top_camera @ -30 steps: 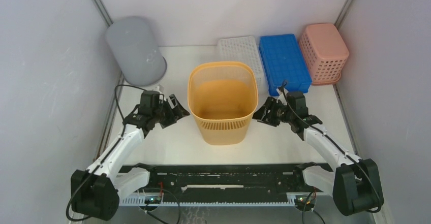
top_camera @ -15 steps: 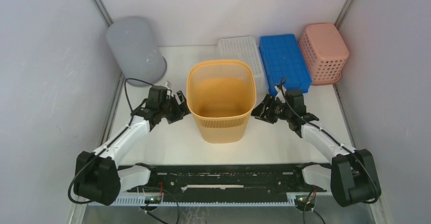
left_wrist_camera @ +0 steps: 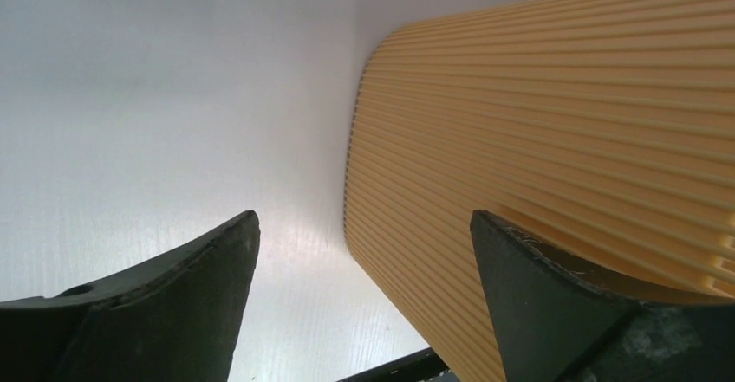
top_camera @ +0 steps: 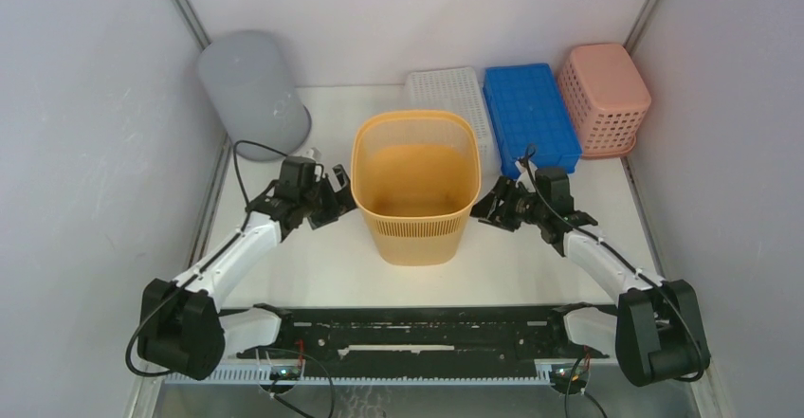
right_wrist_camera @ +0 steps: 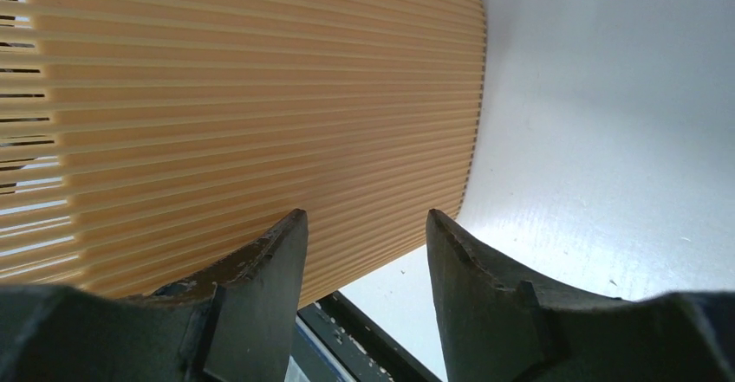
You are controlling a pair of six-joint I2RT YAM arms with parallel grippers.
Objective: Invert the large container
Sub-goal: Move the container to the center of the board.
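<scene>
The large container (top_camera: 414, 238) is an orange ribbed bin standing upright, mouth up, in the middle of the table. My left gripper (top_camera: 339, 200) hovers open right beside its left wall, about halfway up. In the left wrist view the ribbed wall (left_wrist_camera: 537, 122) fills the right half, and the left gripper (left_wrist_camera: 364, 217) stands wide with nothing clamped. My right gripper (top_camera: 484, 208) is open against the right wall. In the right wrist view the right gripper (right_wrist_camera: 366, 215) is empty, its left finger lying close along the ribbed container (right_wrist_camera: 260, 96).
Along the back stand a grey upturned bin (top_camera: 253, 91), a white perforated tray (top_camera: 455, 105), a blue box (top_camera: 529, 115) and a pink basket (top_camera: 604, 96). A black rail (top_camera: 417, 333) runs along the near edge between the arm bases.
The left gripper has moved slightly inward, and both grippers now sit against the container's sides. The left jaws have spread wider. The container has stayed upright in much the same spot.
</scene>
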